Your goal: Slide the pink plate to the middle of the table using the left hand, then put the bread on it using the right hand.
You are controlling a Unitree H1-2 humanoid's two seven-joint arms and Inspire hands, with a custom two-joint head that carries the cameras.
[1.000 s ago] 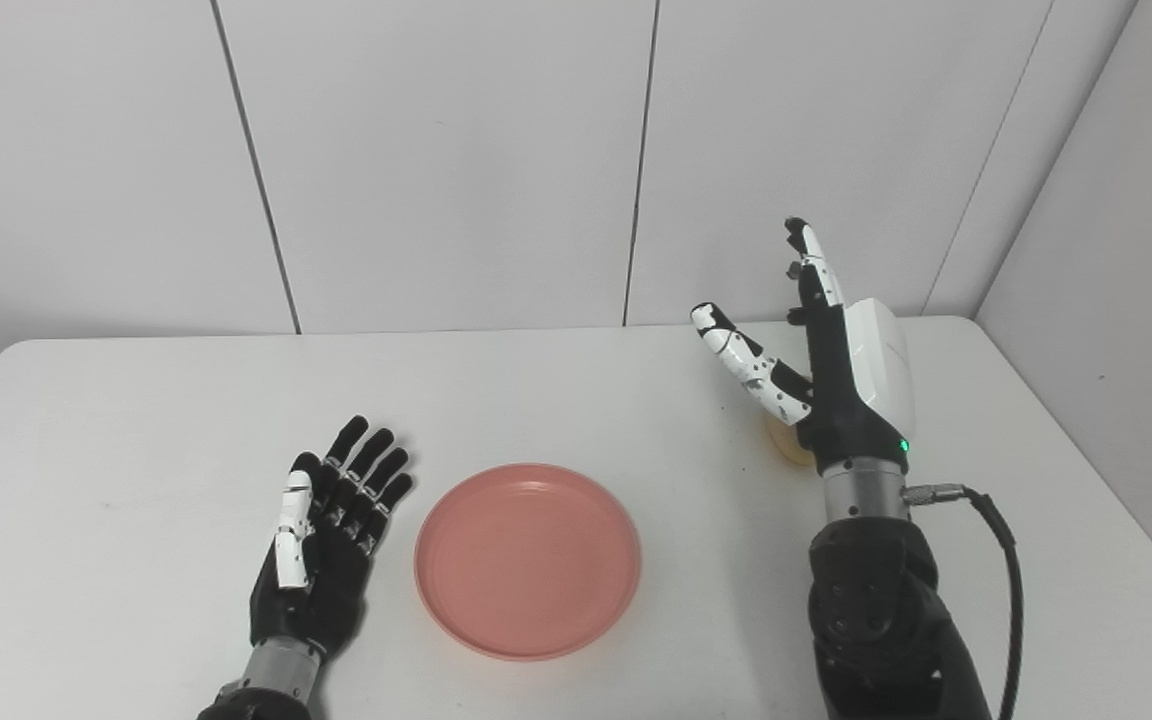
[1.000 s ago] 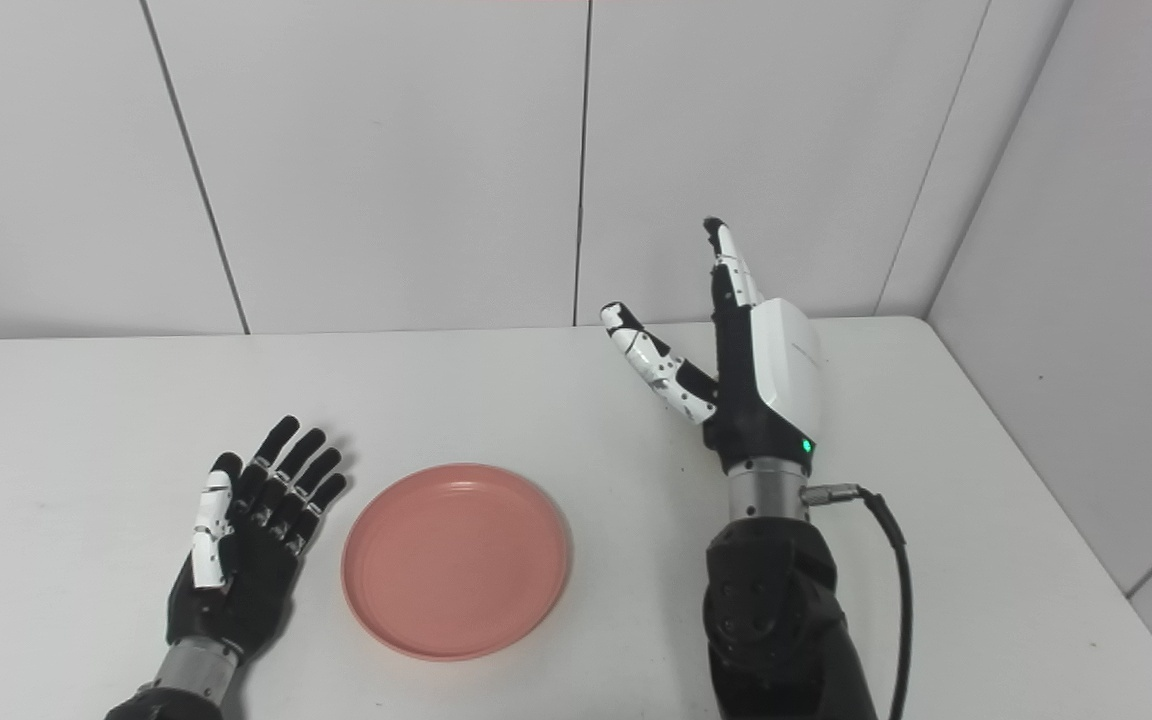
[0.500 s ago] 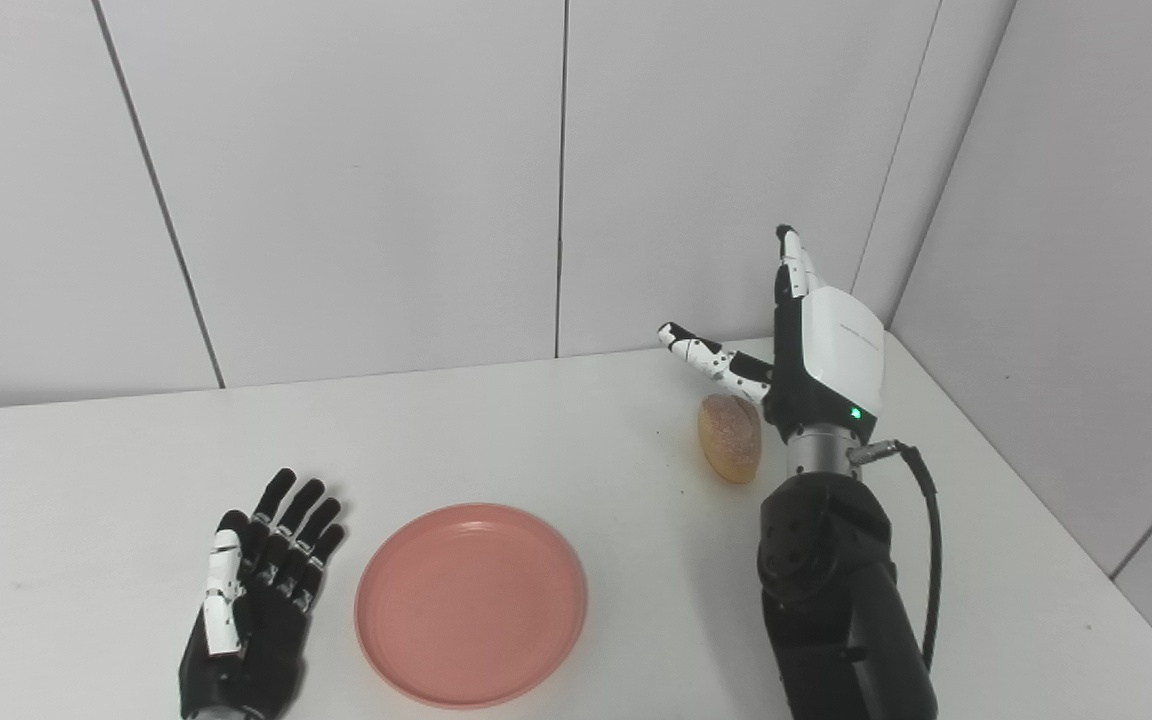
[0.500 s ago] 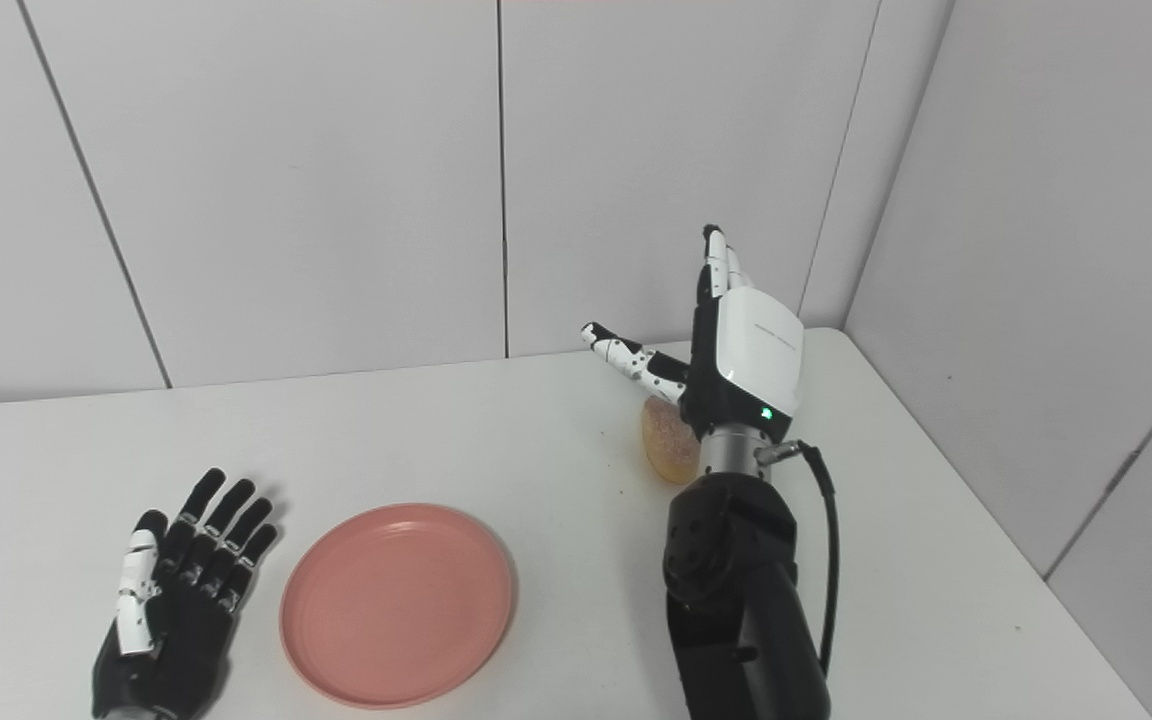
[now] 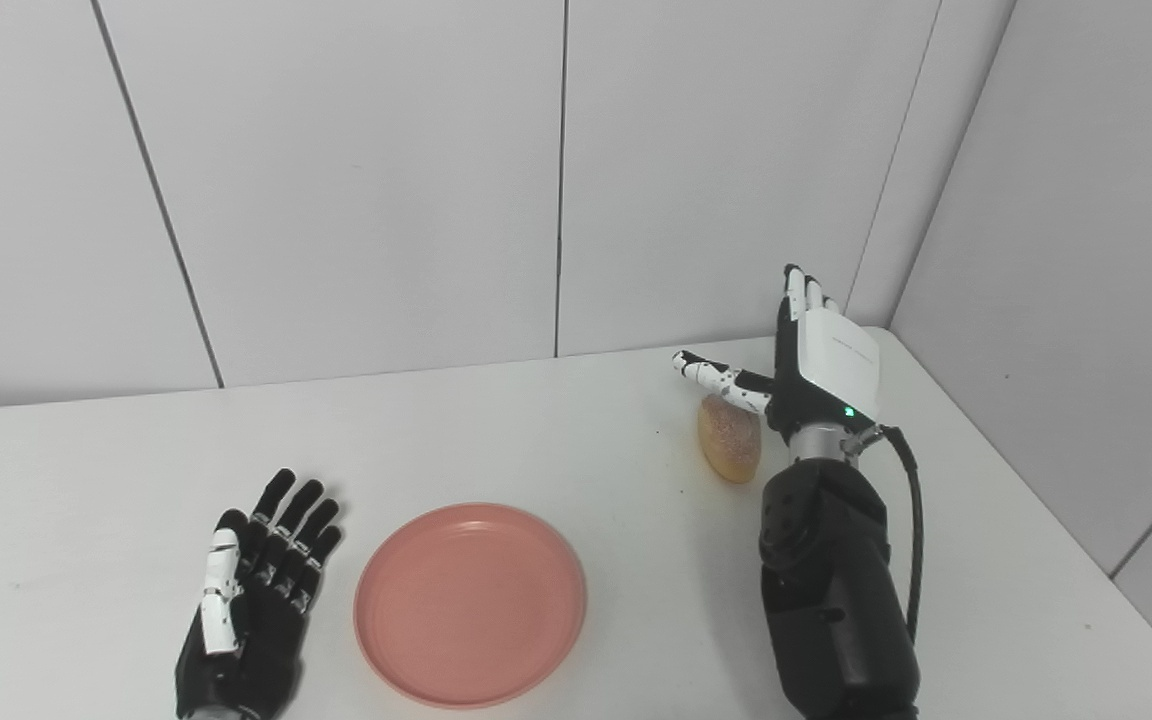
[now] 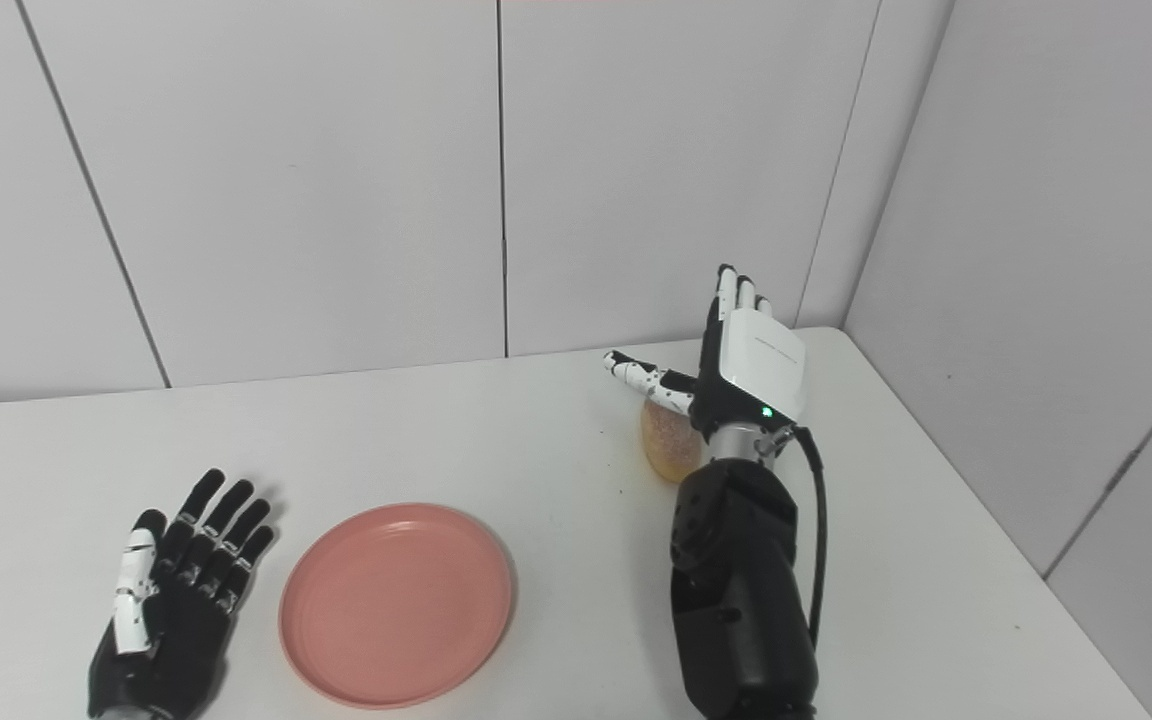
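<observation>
The right hand (image 5: 821, 365), fingers spread and holding nothing, hangs just above and right of the bread (image 5: 730, 438), which lies on the worktop (image 5: 496, 430) lengthwise front-to-back, well right of the plate (image 5: 470, 604).

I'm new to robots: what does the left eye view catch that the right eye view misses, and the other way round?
Left eye view only: more bare table to the left of the left hand. Right eye view only: a wider stretch of side wall. Both: the pink plate, the bread, and the open right hand by it.
</observation>
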